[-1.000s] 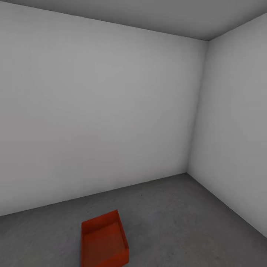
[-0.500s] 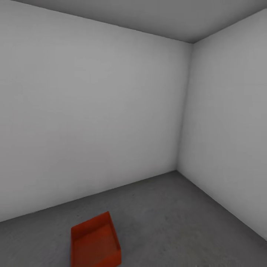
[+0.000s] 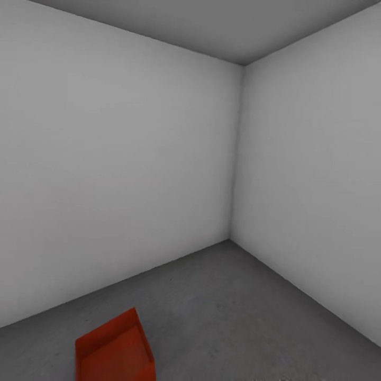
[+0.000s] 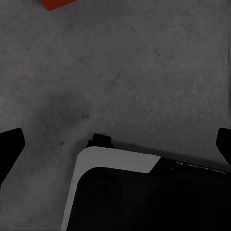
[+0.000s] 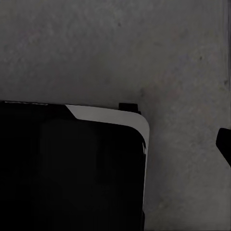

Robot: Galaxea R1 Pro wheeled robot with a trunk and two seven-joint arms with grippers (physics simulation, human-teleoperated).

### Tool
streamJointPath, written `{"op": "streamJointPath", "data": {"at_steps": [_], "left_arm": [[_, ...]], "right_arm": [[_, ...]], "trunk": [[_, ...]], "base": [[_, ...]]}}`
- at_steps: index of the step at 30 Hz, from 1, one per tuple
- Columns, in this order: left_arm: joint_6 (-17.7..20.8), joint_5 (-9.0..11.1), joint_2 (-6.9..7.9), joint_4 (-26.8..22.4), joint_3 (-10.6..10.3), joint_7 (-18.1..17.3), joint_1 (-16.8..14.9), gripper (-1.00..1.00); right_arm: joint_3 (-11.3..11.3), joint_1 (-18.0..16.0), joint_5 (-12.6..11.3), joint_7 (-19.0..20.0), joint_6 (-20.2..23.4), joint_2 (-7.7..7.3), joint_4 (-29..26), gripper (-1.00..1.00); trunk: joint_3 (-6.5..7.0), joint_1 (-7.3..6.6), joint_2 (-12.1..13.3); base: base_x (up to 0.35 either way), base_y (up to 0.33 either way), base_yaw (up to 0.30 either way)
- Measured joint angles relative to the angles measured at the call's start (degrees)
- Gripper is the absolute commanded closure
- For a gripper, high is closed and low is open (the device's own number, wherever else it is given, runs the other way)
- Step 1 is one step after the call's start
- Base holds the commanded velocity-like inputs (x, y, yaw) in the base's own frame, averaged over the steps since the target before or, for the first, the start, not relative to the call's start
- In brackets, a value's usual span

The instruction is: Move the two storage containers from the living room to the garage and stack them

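One red-orange open-top storage container (image 3: 112, 350) rests upright on the garage's dark grey concrete floor (image 3: 227, 312), at the lower left of the head view, cut off by the picture's edge. A corner of the container (image 4: 57, 4) also shows in the left wrist view. My left gripper (image 4: 115, 144) hangs open above the floor, fingertips far apart, holding nothing. In the right wrist view, one dark fingertip (image 5: 224, 144) of my right gripper (image 5: 115, 144) shows at the edge, in the spread position, with nothing in it.
Two plain white-grey walls meet in a corner (image 3: 235, 159) ahead and to the right. Bare concrete runs from the container to that corner. My own white and black base (image 4: 144, 197) shows below both wrists, base (image 5: 72, 168).
The whole head view has shifted: the wall corner and the container have slid left in the picture, so the camera has turned right. The container itself stays put on the floor.
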Motion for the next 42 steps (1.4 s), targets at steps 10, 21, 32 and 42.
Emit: {"op": "streamJointPath", "data": {"at_steps": [10, 21, 32, 42], "left_arm": [[-0.1, 0.0, 0.15, 0.0, 0.0, 0.0, 0.0, -1.00], [-0.1, 0.0, 0.17, 0.0, 0.0, 0.0, 0.0, -1.00], [-0.1, 0.0, 0.15, 0.0, 0.0, 0.0, 0.0, -1.00], [-0.1, 0.0, 0.17, 0.0, 0.0, 0.0, 0.0, -1.00]], "right_arm": [[0.1, 0.0, 0.0, 0.3, 0.0, 0.02, 0.0, -1.00], [0.3, 0.0, 0.4, 0.7, 0.3, 0.07, 0.0, -1.00], [0.3, 0.0, 0.4, 1.0, 1.8, 0.09, 0.0, -1.00], [0.1, 0.0, 0.1, 0.3, 3.4, 0.01, 0.0, -1.00]], "trunk": [[0.00, 0.00, 0.0], [0.00, 0.00, 0.0], [0.00, 0.00, 0.0], [0.00, 0.00, 0.0]], "base": [[0.000, 0.000, -0.300], [0.000, 0.000, -0.300], [0.000, 0.000, -0.300], [0.000, 0.000, -0.300]]}}
